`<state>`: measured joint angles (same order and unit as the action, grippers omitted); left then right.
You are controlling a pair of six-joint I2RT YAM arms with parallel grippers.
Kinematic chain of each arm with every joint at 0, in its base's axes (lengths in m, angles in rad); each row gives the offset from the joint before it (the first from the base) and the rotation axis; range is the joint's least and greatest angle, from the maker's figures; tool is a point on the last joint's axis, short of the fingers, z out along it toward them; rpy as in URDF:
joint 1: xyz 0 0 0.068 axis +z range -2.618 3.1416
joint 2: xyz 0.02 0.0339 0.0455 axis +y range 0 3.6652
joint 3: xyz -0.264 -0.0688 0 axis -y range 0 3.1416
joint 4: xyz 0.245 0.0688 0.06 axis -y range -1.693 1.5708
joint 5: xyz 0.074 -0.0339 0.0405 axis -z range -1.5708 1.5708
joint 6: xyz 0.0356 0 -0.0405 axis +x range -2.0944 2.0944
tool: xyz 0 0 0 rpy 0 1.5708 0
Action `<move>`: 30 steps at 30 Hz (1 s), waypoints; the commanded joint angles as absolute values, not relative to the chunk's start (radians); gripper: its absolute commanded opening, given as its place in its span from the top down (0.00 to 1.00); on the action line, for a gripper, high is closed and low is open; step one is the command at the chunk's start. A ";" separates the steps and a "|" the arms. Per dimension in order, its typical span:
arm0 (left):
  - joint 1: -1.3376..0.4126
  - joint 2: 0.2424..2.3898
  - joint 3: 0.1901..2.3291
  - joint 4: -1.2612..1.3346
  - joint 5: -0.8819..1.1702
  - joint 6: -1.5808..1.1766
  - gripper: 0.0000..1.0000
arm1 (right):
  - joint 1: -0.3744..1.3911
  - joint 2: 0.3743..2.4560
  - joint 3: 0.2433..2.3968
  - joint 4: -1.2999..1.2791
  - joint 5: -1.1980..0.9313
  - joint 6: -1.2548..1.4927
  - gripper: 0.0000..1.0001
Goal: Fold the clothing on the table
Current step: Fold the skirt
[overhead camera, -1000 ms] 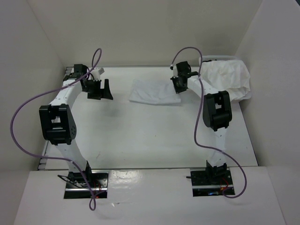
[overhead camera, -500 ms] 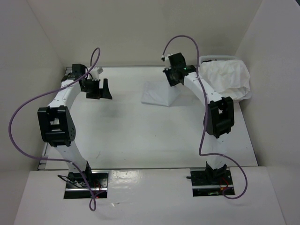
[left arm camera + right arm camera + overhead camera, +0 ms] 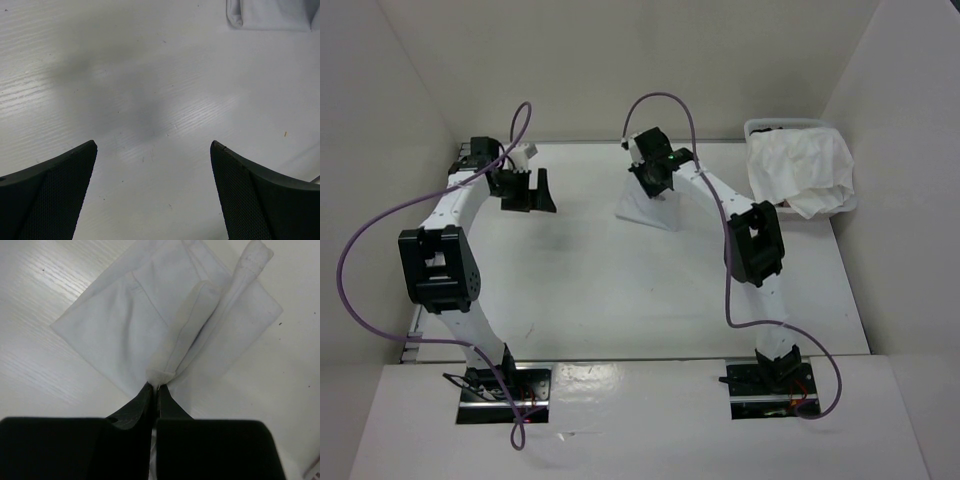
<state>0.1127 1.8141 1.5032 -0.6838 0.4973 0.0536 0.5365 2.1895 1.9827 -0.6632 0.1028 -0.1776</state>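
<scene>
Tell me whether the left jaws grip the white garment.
No, the left jaws stand wide open over the table, with the white garment lying apart from them.

The garment (image 3: pixel 642 212) lies on the table (image 3: pixel 600 285) at far centre (a bin (image 3: pixel 757 128), seemingly holding cloth (image 3: pixel 800 170), sits far right).

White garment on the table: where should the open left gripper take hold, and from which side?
Probably the garment edge nearest the left gripper, approached from the left: it lies free on the table, while the right gripper pinches the bunched fold.
</scene>
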 commanded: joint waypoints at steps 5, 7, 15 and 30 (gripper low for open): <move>0.130 1.767 1.488 -0.698 0.529 0.098 0.00 | 0.580 2.307 2.137 -0.703 0.138 -0.152 1.00; 0.130 1.767 1.488 -0.698 0.529 0.098 0.00 | 0.580 2.327 2.186 -0.721 0.129 -0.141 1.00; 0.140 1.767 1.479 -0.707 0.538 0.107 0.00 | 0.612 2.411 2.325 -0.765 0.118 -0.132 1.00; 0.140 1.767 1.470 -0.716 0.548 0.117 0.00 | 0.621 2.664 2.715 -0.877 0.088 -0.104 0.26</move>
